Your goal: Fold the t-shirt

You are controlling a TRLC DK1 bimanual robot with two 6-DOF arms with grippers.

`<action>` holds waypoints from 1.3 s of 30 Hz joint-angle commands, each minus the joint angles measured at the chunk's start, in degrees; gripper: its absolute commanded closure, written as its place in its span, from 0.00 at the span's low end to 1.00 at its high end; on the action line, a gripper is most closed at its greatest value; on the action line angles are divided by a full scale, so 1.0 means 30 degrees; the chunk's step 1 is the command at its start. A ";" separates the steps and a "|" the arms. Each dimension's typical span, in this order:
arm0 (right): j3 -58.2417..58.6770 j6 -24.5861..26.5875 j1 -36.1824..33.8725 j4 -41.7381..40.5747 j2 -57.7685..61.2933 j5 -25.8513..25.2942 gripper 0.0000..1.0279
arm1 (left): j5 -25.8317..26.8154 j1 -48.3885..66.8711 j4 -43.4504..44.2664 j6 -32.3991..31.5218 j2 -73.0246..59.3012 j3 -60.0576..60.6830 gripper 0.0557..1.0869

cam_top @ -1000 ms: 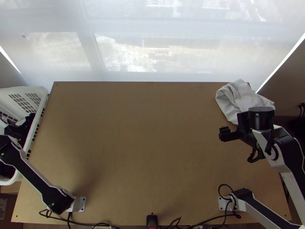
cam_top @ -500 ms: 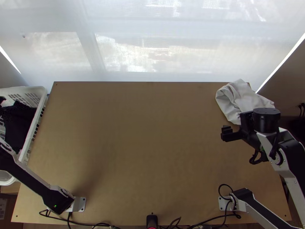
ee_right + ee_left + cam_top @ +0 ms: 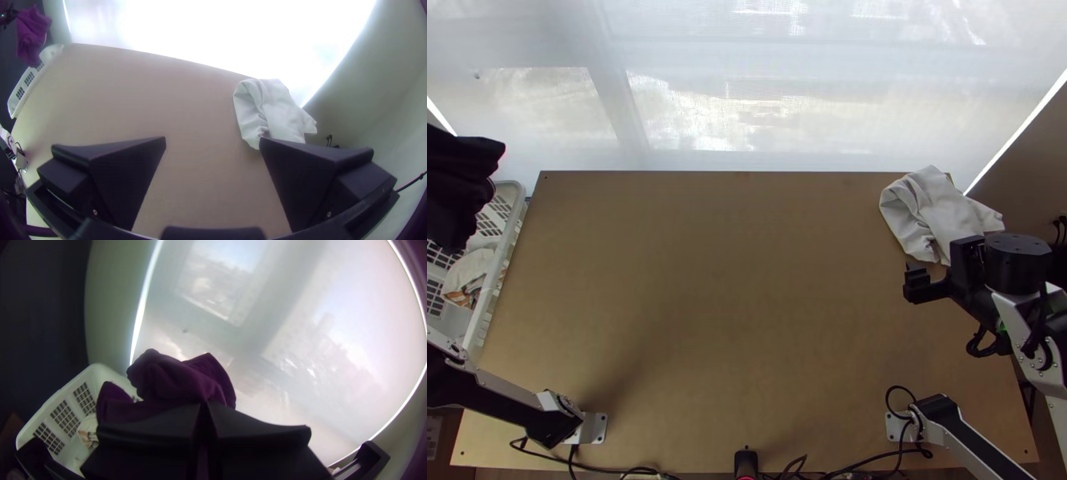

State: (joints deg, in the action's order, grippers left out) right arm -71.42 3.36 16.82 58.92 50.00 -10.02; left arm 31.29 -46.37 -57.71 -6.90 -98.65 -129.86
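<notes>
A dark garment (image 3: 459,180) hangs bunched above the basket at the top view's left edge. In the left wrist view it appears as dark purple cloth (image 3: 178,378), gathered between the fingers of my left gripper (image 3: 203,411), which is shut on it. My right gripper (image 3: 915,284) is over the table's right part, just below the light cloth in the top view. Seen from its own wrist, the right gripper (image 3: 212,140) stands open with nothing between its wide black fingers.
A white basket (image 3: 507,232) stands off the table's left edge, with a light patterned cloth (image 3: 471,276) in it. A bunched light grey cloth (image 3: 931,208) lies at the table's far right corner. The wooden table (image 3: 723,304) spreads between the arms.
The dark garment has come up out of the basket with my left gripper, uncovering the light patterned cloth. My right arm has shifted a little to the right and toward the table's near edge.
</notes>
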 commanded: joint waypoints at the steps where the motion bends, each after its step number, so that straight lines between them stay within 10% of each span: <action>1: -0.0276 0.0083 0.0048 0.0869 -0.1080 -0.0029 0.05 | 0.1114 0.4177 -0.0245 0.0248 0.4935 -0.0335 0.96; 16: 0.0163 -0.0005 -0.0333 0.2715 -0.3248 0.0001 0.05 | -0.4482 2.2693 -0.1299 -0.0455 0.5491 0.1042 0.96; 30: 0.0046 0.0024 -0.1710 0.3037 -0.3072 0.0001 0.05 | -0.5625 2.8669 0.0078 0.0892 0.1331 0.1745 0.96; 39: 0.0134 -0.0005 -0.2706 0.3067 -0.3014 0.0030 0.05 | -0.6299 2.8962 0.4560 0.1039 0.1712 0.9626 0.96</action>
State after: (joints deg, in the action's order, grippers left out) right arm -71.24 3.44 10.79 68.05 40.82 -10.02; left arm 13.87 38.50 -52.03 -4.47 -93.84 -115.70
